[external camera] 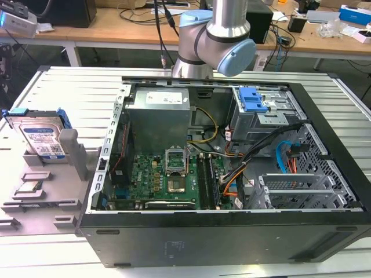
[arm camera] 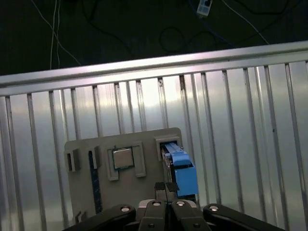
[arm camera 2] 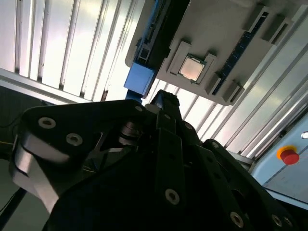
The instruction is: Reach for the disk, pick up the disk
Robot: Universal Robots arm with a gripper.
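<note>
- While hanging above the disk (arm camera: 183,174), shows black gripper (arm camera: 166,186) with jaws clenched flat together, grasping nothing.
- Stands on edge, tilted, in the grey moulded holder (external camera: 71,147) at the exterior view's left: flat silver rectangle, white-and-blue label, blue plastic rails.
- Seats a square, metal-capped chip (arm camera: 122,158) in a neighbouring pocket.
- Rests on a ribbed aluminium table (external camera: 75,92), beside an open black case (external camera: 232,243).

surface: ribbed metal table (external camera: 69,87) | on it: open computer case (external camera: 203,240); grey holder plate (external camera: 52,174)
</note>
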